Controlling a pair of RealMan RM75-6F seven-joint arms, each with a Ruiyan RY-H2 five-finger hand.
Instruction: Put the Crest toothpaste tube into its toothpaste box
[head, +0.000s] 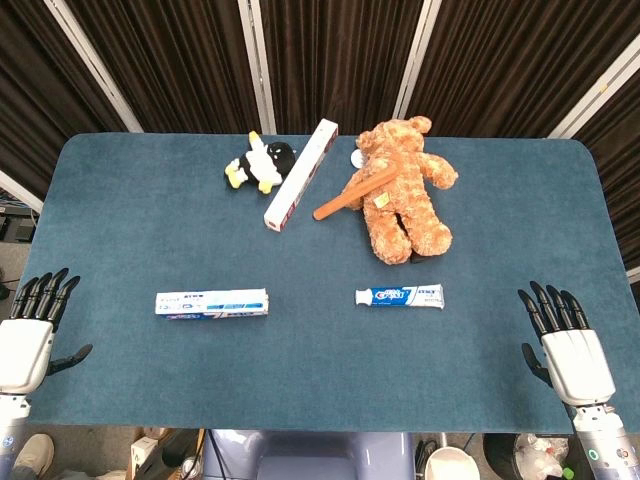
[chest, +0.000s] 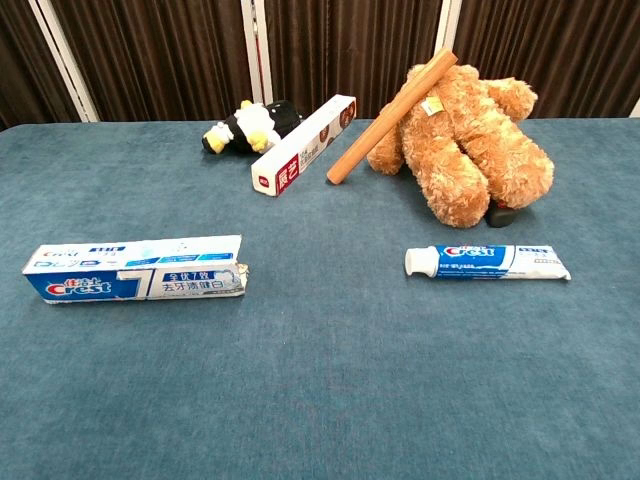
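The Crest toothpaste tube (head: 399, 296) lies flat on the blue surface (head: 320, 380), toward the right of the middle, with its white cap pointing left and its crimped end pointing right. Well apart from it, off to the left, the toothpaste box (head: 211, 302) also lies flat and lengthwise, its printed face up; in the chest view its right end looks open, with a ragged flap edge there. Nothing touches either one, and a wide stretch of cloth runs between them. Just behind the tube sits a brown teddy bear (head: 403, 188), slumped face down, and a wooden stick (head: 352, 194) leans across its body with the lower end resting on the surface to the bear's left. Further left at the back, a long white and dark red box (head: 301, 173) lies on a slant, and beside it, touching or nearly so, is a small black, white and yellow plush toy (head: 260, 163). The left hand (head: 28, 340) hangs at the near left edge of the surface, palm down, fingers (head: 45, 293) spread and holding nothing. The right hand (head: 567, 352) rests at the near right edge in the same manner, fingers apart and empty. Both hands are far from the tube and the box, and only the head view shows them. Dark curtains (head: 330, 60) hang behind the surface.
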